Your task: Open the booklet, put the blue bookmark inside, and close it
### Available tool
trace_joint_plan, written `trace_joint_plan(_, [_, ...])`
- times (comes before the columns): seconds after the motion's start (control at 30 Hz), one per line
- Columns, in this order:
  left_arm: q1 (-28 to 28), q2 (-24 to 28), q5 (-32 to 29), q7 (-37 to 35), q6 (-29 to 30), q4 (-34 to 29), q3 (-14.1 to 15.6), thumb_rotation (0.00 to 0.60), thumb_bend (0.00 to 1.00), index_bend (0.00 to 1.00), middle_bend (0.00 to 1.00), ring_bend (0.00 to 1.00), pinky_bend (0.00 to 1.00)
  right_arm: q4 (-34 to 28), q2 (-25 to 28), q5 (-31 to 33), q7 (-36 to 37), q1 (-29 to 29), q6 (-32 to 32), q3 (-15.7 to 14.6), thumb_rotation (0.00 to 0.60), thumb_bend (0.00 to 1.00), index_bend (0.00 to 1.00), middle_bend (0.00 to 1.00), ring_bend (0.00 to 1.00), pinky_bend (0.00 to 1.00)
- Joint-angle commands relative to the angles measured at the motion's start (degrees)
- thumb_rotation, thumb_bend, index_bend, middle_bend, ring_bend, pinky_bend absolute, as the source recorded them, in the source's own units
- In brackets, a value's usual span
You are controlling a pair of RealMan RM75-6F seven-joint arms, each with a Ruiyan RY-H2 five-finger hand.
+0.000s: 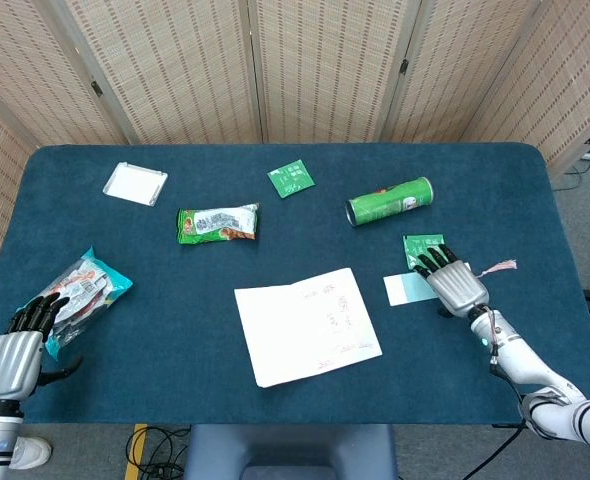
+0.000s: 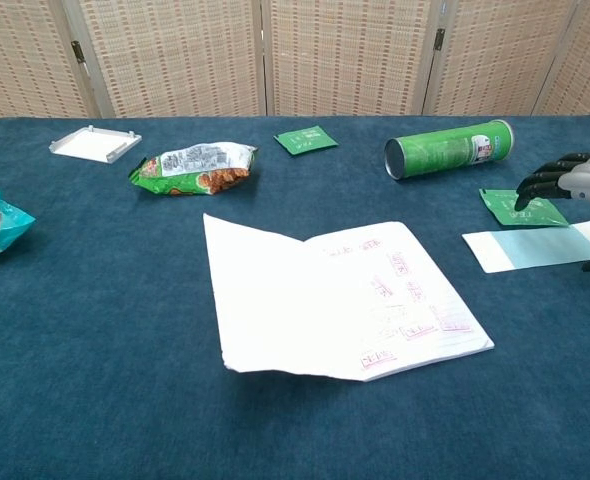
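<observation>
Booklet (image 1: pixel 307 325) lying open near the middle of the counter (image 1: pixel 175 300), so step one looks done. Blue bookmark (image 2: pixel 535 246) still flat on the counter, just right of the booklet, not inside yet. Right hand (image 1: pixel 453 280) resting over the bookmark's right end, fingers fairly straight; can't tell whether anything is actually pinched. Left to do, by the look of it: grab, slip in, close. Left hand (image 1: pixel 20 345) at the near left edge, fingers loosely curled beside a snack bag (image 1: pixel 80 292), holding nothing. Count: one booklet, one bookmark, two green tea sachets (image 1: pixel 290 178) (image 2: pixel 520 207), one green can (image 1: pixel 389 201), one green snack packet (image 1: pixel 218 222), one white lid (image 1: pixel 135 183).
</observation>
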Motion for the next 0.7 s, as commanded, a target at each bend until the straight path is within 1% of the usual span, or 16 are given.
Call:
trace_joint_plan(0.03, [0.02,-0.02,-0.04,-0.10,-0.07,0.10,0.06,0.600,0.24,0.15,0.11,0.09,0.16,2.26,-1.56,0.16,0.33,0.05,-1.77,0.27,0.600,0.09,0.22,0.11,0.03,0.06])
trace_joint_plan(0.33, [0.21,0.12,-0.14,-0.74,0.22,0.47,0.01,0.600,0.24,0.15,0.11,0.09,0.16,6.60,-4.93,-0.34,0.71,1.08,-4.23,1.54,0.600,0.10,0.22,0.11,0.02,0.06])
trace_joint_plan(0.7, [0.58,0.45,-0.20,-1.13,0.63,0.64,0.08,0.600,0.24,0.15,0.11,0.09,0.16,8.40,-6.52,-1.21,0.18,2.18,-6.38,2.14,0.600,0.13,0.23,0.11,0.01,0.06])
